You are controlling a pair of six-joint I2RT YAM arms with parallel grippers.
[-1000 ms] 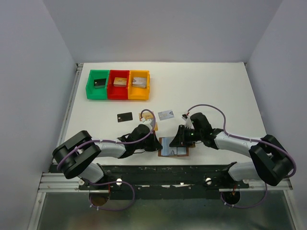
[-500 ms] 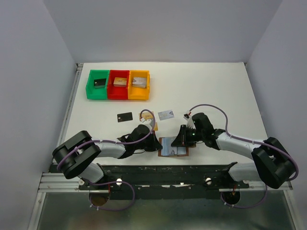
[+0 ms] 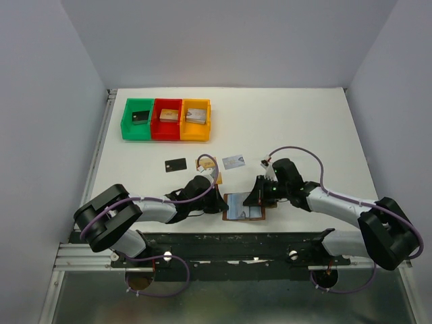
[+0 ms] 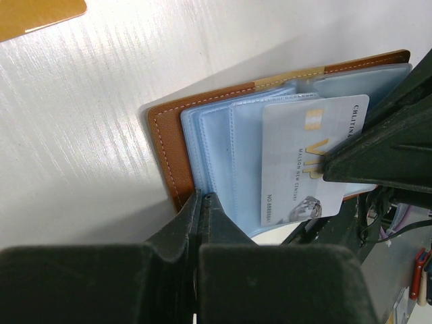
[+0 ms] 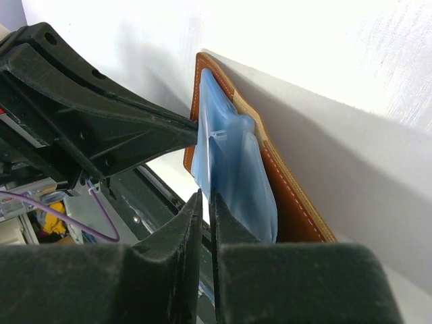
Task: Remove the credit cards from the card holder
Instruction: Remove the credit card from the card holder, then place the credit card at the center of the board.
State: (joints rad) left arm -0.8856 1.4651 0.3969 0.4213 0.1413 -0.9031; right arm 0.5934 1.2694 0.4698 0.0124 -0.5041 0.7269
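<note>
Extracting a card, we judge: right fingers (image 3: pixel 260 196) pinch the silvery card (image 4: pixel 297 162), partly out of the holder (image 3: pixel 233 210) at lower centre by the desk's (image 3: pixel 304 128) near edge. Left fingers (image 3: pixel 217 201), closed, press its left edge. Next we need a straight pull; open desk lies upper right.

Left arm (image 3: pixel 152 210): lying low, reaching inward; left gripper (image 4: pixel 200 206) closed, fingers pressed together. Right arm (image 3: pixel 337 201): low likewise (mirrored); right gripper (image 5: pixel 206 206) nearly closed, pinching the silvery card (image 4: pixel 297 162) by its edge.

Green, red, orange bins (image 3: pixel 166 134) abreast
</note>
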